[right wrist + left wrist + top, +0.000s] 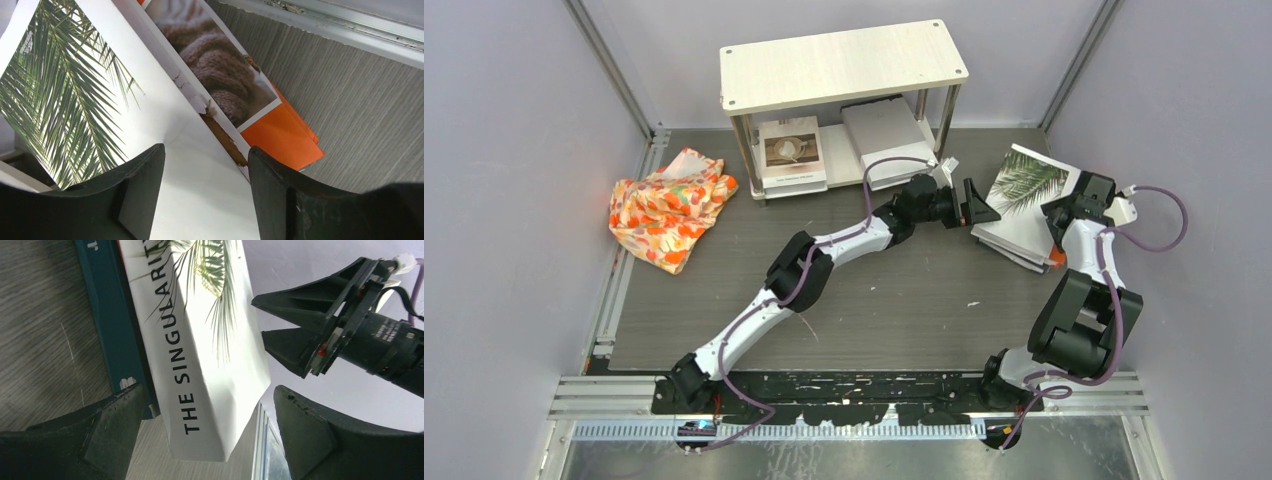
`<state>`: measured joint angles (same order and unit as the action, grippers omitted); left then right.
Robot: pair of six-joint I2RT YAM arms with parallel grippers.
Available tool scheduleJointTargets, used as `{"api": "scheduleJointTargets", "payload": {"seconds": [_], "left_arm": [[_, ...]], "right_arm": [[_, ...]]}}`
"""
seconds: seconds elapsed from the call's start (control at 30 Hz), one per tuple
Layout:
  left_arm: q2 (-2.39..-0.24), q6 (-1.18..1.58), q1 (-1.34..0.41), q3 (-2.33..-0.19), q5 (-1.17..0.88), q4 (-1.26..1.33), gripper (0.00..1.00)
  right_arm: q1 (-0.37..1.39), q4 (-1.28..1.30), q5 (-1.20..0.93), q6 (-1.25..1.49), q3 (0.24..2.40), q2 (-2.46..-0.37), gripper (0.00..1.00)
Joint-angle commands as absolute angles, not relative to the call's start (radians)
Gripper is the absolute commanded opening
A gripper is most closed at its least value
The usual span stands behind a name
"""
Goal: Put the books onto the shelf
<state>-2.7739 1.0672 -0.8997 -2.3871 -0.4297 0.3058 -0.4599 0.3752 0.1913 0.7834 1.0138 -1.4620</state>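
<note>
The shelf [844, 62] stands at the back, and on its lower board lie a coffee-cup book [791, 150] and a grey-white book [886, 135]. At the right, the palm-leaf book [1024, 185] [200, 340] [65, 90] is tilted up off a stack that includes a teal book [107, 315] and an orange book [280, 135]. My right gripper [1060, 218] [206, 149] is open at the palm-leaf book's right edge. My left gripper [969, 195] [209, 389] is open, its fingers spread around the book's spine corner.
An orange-and-white floral cloth [669, 205] lies crumpled at the left near the metal rail. The enclosure's right wall stands close behind the book stack [1014, 245]. The left arm stretches diagonally across the mat's middle.
</note>
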Motion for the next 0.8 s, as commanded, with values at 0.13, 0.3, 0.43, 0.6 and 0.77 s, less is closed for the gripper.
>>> {"api": "scheduleJointTargets", "payload": {"seconds": [0.13, 0.3, 0.43, 0.6, 0.77], "left_arm": [[-2.778, 1.069, -0.910, -2.434, -0.432, 0.365, 1.00], [-2.782, 1.078, -0.910, -2.442, -0.440, 0.388, 1.00], [-2.779, 1.084, -0.910, -2.440, -0.459, 0.401, 0.95], [-2.764, 1.098, -0.911, -2.411, -0.479, 0.422, 0.82], [-2.740, 1.105, -0.912, -2.377, -0.491, 0.427, 0.69]], "right_arm": [[-0.439, 0.341, 0.148, 0.761, 1.048, -1.466, 0.67], [-0.423, 0.344, 0.138, 0.754, 1.045, -1.477, 0.67], [-0.411, 0.345, 0.143, 0.752, 1.039, -1.472, 0.67], [-0.407, 0.349, 0.146, 0.752, 1.032, -1.458, 0.68], [-0.407, 0.354, 0.146, 0.756, 1.020, -1.436, 0.68]]}}
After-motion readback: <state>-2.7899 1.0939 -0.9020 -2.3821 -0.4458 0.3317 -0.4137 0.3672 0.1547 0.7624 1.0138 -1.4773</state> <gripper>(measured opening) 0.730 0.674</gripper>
